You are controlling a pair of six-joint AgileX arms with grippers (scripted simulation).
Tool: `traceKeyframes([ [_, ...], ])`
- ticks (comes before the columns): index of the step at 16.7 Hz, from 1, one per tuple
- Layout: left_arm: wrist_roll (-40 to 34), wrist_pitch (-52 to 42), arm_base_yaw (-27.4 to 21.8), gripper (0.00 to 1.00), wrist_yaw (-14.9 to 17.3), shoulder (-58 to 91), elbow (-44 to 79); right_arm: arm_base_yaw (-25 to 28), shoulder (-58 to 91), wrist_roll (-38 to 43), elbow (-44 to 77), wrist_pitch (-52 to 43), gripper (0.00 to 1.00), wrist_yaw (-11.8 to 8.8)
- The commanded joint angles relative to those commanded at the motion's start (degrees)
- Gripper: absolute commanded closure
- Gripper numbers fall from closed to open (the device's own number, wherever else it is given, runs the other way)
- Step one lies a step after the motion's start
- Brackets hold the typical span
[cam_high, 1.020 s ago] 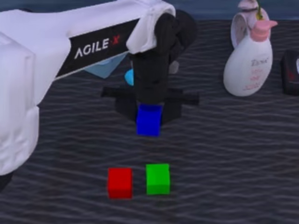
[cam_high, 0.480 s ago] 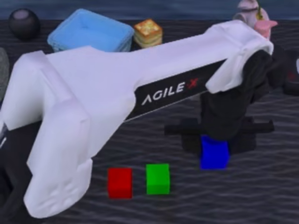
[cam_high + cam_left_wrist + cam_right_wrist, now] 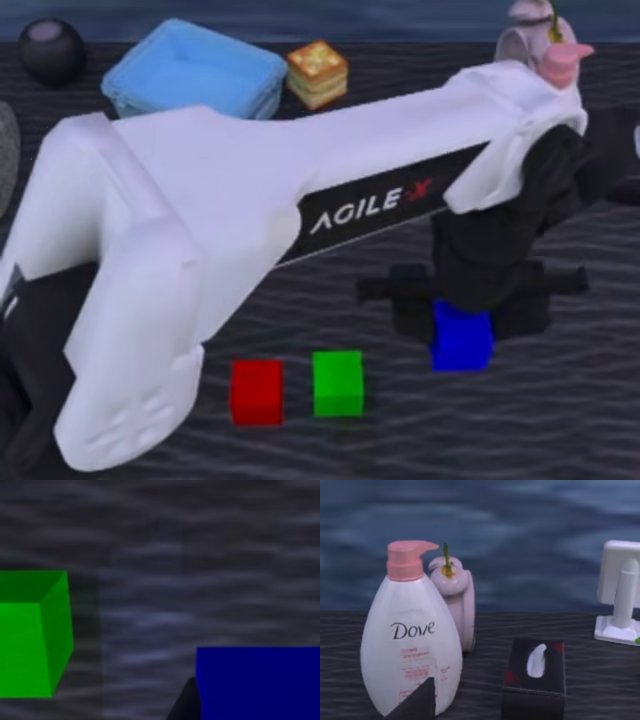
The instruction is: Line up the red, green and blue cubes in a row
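Note:
The red cube (image 3: 256, 391) and the green cube (image 3: 338, 382) sit side by side near the table's front edge. My left arm reaches across to the right, and its gripper (image 3: 461, 318) is shut on the blue cube (image 3: 461, 342). That cube hangs to the right of the green one, slightly farther back, with a gap between them. The left wrist view shows the blue cube (image 3: 257, 682) against a dark fingertip (image 3: 186, 704), and the green cube (image 3: 30, 640) off to one side. My right arm is out of the top view. One of its fingertips (image 3: 420, 702) shows, set wide and holding nothing.
A light-blue tray (image 3: 195, 70), an orange-and-cream block (image 3: 317, 68) and a black ball (image 3: 48, 50) lie along the back. At the back right stand a Dove pump bottle (image 3: 410, 650), a pink clock (image 3: 455, 600), a black tissue box (image 3: 535, 680) and a white stand (image 3: 620, 595).
My left gripper has carried the blue cube from the table's middle to the right of the green cube. In the last half second it only crept slightly toward the front.

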Motion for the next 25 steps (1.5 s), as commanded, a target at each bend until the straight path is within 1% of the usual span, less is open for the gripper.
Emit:
traceKeyframes([
  [5, 0.1, 10.5, -0.4, 1.00, 0.0, 1.7, -8.5, 0.0, 0.0, 0.0, 0.0, 0.0, 0.00, 0.0],
  [10, 0.0, 11.9, -0.4, 1.00, 0.0, 2.1, -9.9, 0.0, 0.0, 0.0, 0.0, 0.0, 0.00, 0.0],
  [23, 0.0, 11.9, -0.4, 0.02, 0.0, 2.1, -9.9, 0.0, 0.0, 0.0, 0.0, 0.0, 0.00, 0.0],
  [24, 0.0, 11.9, -0.4, 0.00, 0.0, 2.1, -9.9, 0.0, 0.0, 0.0, 0.0, 0.0, 0.00, 0.0],
  [25, 0.0, 11.9, -0.4, 0.00, 0.0, 2.1, -9.9, 0.0, 0.0, 0.0, 0.0, 0.0, 0.00, 0.0],
])
